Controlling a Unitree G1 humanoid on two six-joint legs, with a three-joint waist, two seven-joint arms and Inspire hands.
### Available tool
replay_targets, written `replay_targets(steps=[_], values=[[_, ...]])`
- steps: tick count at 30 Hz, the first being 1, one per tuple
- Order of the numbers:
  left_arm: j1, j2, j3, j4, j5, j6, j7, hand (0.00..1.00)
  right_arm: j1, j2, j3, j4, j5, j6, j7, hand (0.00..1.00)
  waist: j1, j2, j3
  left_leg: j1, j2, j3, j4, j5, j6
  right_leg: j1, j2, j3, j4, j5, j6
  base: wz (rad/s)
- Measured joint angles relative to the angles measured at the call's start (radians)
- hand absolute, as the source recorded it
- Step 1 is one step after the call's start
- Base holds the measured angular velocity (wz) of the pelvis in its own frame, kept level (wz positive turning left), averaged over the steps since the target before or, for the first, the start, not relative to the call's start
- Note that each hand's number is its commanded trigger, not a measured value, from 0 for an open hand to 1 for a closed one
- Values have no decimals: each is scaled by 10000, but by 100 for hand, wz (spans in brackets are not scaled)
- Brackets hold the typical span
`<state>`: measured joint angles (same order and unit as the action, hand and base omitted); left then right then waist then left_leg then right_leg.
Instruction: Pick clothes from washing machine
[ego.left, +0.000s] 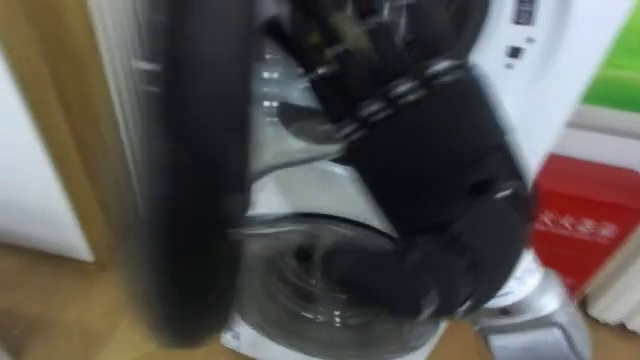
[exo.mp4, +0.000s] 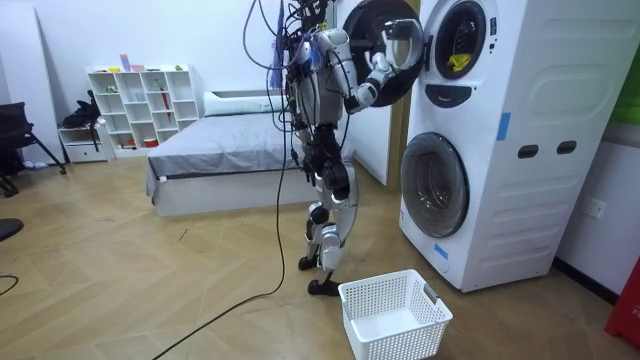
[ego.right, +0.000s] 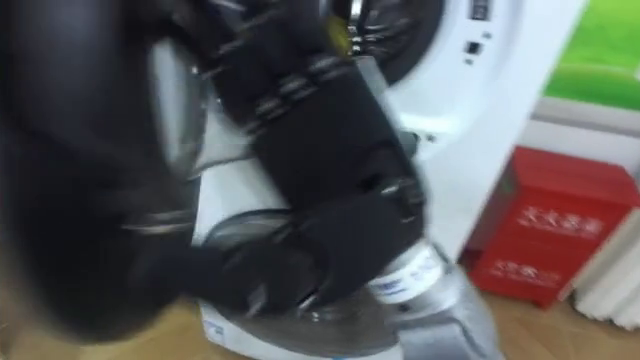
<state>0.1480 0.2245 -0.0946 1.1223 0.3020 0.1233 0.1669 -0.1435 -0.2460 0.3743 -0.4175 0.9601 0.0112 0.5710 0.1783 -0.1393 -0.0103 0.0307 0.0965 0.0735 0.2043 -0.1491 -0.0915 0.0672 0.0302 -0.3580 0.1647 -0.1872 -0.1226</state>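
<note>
Blur eats most of both eye views, so read them w/ care. Your right hand (ego.left: 430, 160) sits big in the centre, back twd you. Its fingers (ego.left: 370, 75) stretch fairly straight up-left at the upper drum mouth, relaxed, gripping nothing you can see. The tips are smeared & cut by the top edge. The open door (ego.left: 195, 170) is a dark smeared band on the left, and in the right eye view it swallows that whole side. Below the hand, the round lower door (ego.left: 300, 285) is partly covered by the wrist. A red box (ego.left: 585, 225) on the right is cut by the frame edge.

The room view is clearer: you stand facing the stacked washing machine (exo.mp4: 500, 130), right arm raised to the upper opening. The yellow cloth (exo.mp4: 457, 62) lies inside the upper drum; can't tell if the hand touches it. The white basket (exo.mp4: 400, 330) is on the floor by your feet, in front of the machine. The bed (exo.mp4: 220, 150) & shelf (exo.mp4: 140, 105) are behind you.
</note>
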Motion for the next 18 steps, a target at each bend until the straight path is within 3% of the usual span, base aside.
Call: replay_targets(steps=[3,10,13,18], values=[[10,6,27,2,-155,-3,-1,0,-1,-234,341,180,-359,456,304,0,238,-68,42,-13,-77,38,-13,3,33,38,-89,-72,7,-50,76,11],[-7,86,61,-33,-153,-20,-8,0,-2,-350,410,180,-857,582,891,0,354,-121,90,-6,-164,59,-75,-21,74,178,-154,-143,-141,-103,177,3],[-108,103,71,-45,-152,-25,-7,0,-1,-380,466,181,-1072,748,968,0,407,-59,135,-6,-179,68,-95,-22,74,200,-160,-142,-143,-106,182,0],[-340,97,132,-80,-135,-24,-8,0,0,-575,642,206,-1788,900,1045,0,424,173,280,-13,-206,66,-171,-22,73,186,-172,-124,-198,-116,199,-1]])
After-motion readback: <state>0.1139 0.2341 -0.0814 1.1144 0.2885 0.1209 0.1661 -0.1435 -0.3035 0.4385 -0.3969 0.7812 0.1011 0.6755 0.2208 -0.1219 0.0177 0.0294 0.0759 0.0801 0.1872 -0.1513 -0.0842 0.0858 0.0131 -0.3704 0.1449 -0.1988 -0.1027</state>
